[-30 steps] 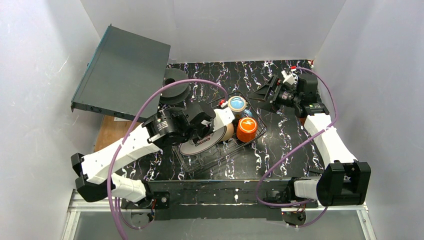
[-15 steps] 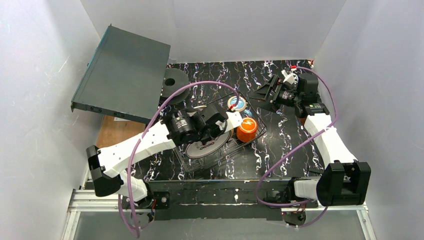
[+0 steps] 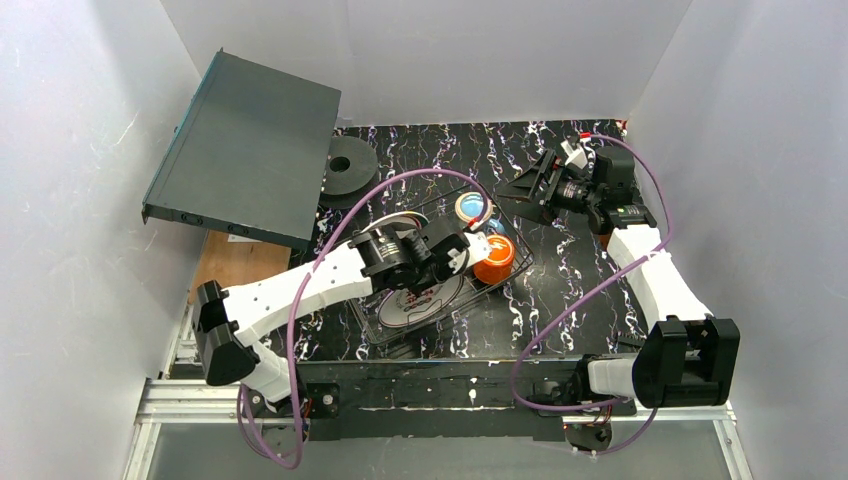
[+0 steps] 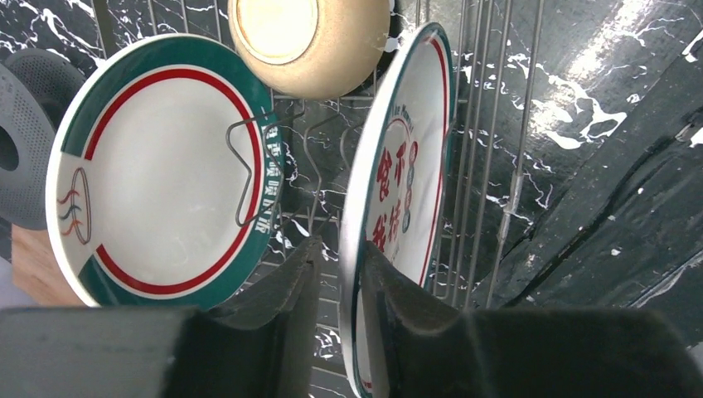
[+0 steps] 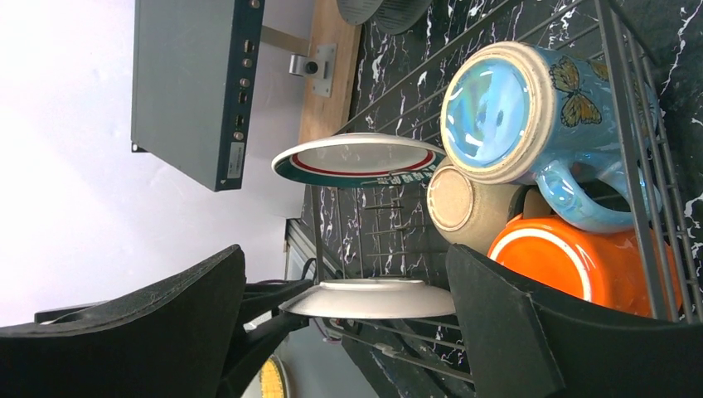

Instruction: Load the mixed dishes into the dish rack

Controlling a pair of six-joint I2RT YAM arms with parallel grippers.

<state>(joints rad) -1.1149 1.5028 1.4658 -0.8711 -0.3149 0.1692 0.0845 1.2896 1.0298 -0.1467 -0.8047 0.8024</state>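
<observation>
The dish rack [image 3: 432, 322] of dark wire stands mid-table. My left gripper [image 3: 455, 262] is over it, starting to open around the rim of the red-patterned plate [image 4: 406, 182], one finger on each side; the plate stands on edge among the tines [image 3: 415, 300]. The green-and-red rimmed plate [image 4: 157, 174] stands behind it [image 3: 395, 222]. The cream bowl [image 4: 311, 33], the blue mug [image 3: 473, 208] and the orange cup [image 3: 493, 260] sit at the rack's right end. My right gripper [image 3: 515, 190] is open and empty, apart from the rack at its far right, looking along it [image 5: 346, 249].
A flat grey-black box [image 3: 250, 150] leans at the back left, with a black spool-like disc [image 3: 345, 170] beside it. A wooden board [image 3: 225, 265] lies at the table's left edge. White walls close in on three sides.
My left arm has moved down, lowering the red-patterned plate into the rack, and its gripper is starting to open. The right arm has stayed still.
</observation>
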